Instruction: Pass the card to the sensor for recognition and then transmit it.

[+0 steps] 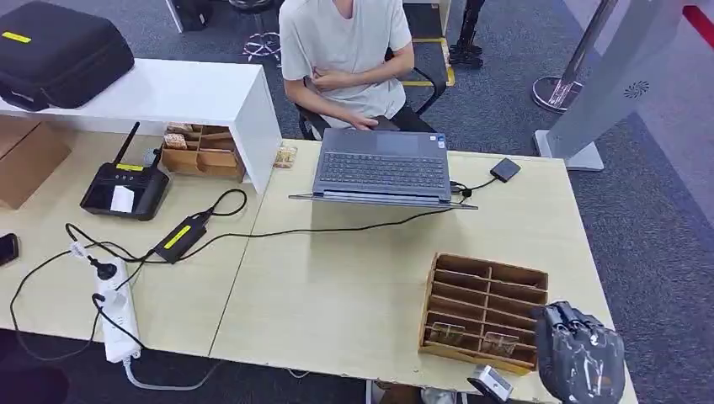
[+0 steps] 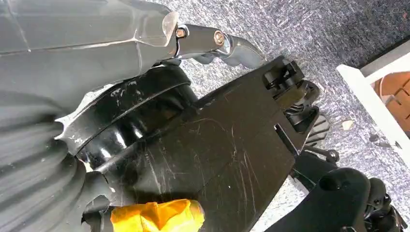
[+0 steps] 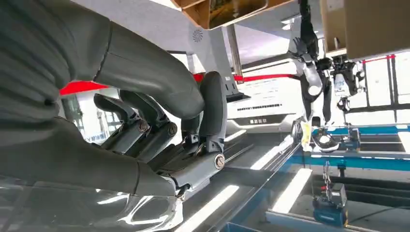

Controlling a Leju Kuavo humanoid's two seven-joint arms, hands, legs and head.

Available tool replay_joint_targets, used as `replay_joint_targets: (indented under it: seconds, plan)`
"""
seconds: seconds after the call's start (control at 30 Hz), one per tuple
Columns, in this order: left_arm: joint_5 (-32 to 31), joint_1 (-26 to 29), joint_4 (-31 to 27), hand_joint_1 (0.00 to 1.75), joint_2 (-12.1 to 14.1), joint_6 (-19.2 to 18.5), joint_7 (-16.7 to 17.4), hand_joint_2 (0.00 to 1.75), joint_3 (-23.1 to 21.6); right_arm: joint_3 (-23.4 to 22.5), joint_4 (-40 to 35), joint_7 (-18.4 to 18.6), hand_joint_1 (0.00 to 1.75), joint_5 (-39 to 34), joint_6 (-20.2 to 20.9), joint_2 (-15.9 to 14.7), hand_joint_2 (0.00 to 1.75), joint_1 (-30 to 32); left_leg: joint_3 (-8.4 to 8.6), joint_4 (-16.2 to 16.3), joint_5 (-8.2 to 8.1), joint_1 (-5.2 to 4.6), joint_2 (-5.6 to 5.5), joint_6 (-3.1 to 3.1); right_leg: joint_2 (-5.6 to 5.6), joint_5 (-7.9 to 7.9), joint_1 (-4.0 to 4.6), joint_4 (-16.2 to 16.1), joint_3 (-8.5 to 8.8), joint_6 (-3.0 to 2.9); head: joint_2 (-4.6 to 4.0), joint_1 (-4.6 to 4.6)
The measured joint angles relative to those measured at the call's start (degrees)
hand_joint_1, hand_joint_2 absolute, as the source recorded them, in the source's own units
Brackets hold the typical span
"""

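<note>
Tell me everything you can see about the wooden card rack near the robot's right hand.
The wooden card rack is a light brown tray split by slats into rows of slots. It lies flat on the pale table near its front right corner. Two cards stand in the nearest row. The right hand hovers beside it.

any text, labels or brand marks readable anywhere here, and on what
None can be read.
Yellow label on the black case: too small.
Yellow label on the power adapter: blurred.
Yellow strip on the black card reader: unreadable.
Round logo on the grey stand: a mark, no letters.
Signboard lines in the right wrist view: blurred.
</note>
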Motion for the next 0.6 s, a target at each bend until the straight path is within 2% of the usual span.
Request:
replay_joint_targets:
  seconds: [0.07,0.1,0.2,0.6]
  plan:
    - [0.0,-0.01,0.0,0.0,0.0,-0.02,0.0,1.75,0.0,0.31,-0.3,-0.02,1.75,0.55,0.0,-0.13,1.75,-0.08,0.0,0.0,0.0,0.0,0.0,0.0,0.0,0.0,0.0,0.0,0.0,0.0,0.0,0.0]
    - [0.0,0.01,0.0,0.0,0.0,-0.02,0.0,1.75,0.0,0.48,-0.46,-0.11,0.0,0.68,0.0,-0.15,1.75,-0.09,0.0,0.0,0.0,0.0,0.0,0.0,0.0,0.0,0.0,0.0,-0.01,0.0,0.0,0.0]
    - [-2.21,-0.03,-0.02,0.0,-0.11,0.0,0.07,1.75,0.0,0.86,-0.63,-0.35,0.0,0.94,0.0,-0.18,1.75,-0.13,0.0,0.0,0.0,0.0,0.0,0.0,0.0,0.0,0.0,0.0,-0.01,0.0,0.0,0.0]
    - [-1.88,-0.08,0.0,0.0,-0.15,0.02,0.42,1.75,0.0,1.31,-0.83,-0.35,0.0,1.71,0.0,-0.18,1.75,-0.17,0.0,0.0,0.0,0.0,0.0,0.0,0.0,0.0,0.0,0.0,0.0,0.0,0.0,0.0]
